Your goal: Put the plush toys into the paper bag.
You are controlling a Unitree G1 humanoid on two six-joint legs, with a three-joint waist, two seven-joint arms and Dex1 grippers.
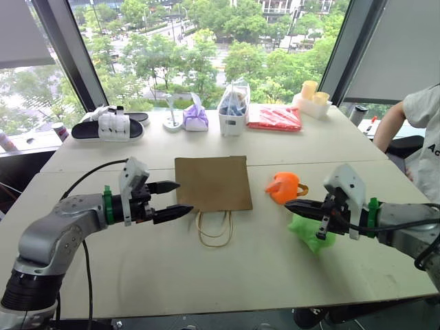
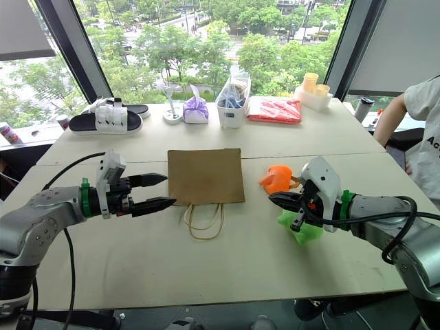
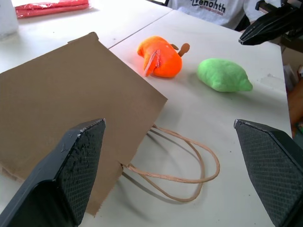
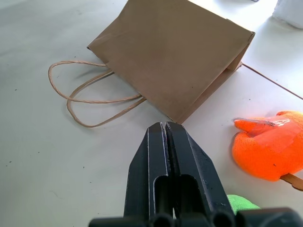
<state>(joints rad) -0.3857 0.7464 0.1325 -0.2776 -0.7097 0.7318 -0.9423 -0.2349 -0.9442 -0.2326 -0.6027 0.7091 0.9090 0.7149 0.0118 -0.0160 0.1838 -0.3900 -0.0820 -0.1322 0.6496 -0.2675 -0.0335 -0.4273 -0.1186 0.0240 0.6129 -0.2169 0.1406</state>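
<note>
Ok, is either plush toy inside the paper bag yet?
No, the orange plush toy and the green plush toy both lie on the table beside the flat paper bag.

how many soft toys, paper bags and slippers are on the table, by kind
soft toys: 2, orange toy and green toy
paper bag: 1, lying flat
slippers: 2, a black and white pair
total: 5
</note>
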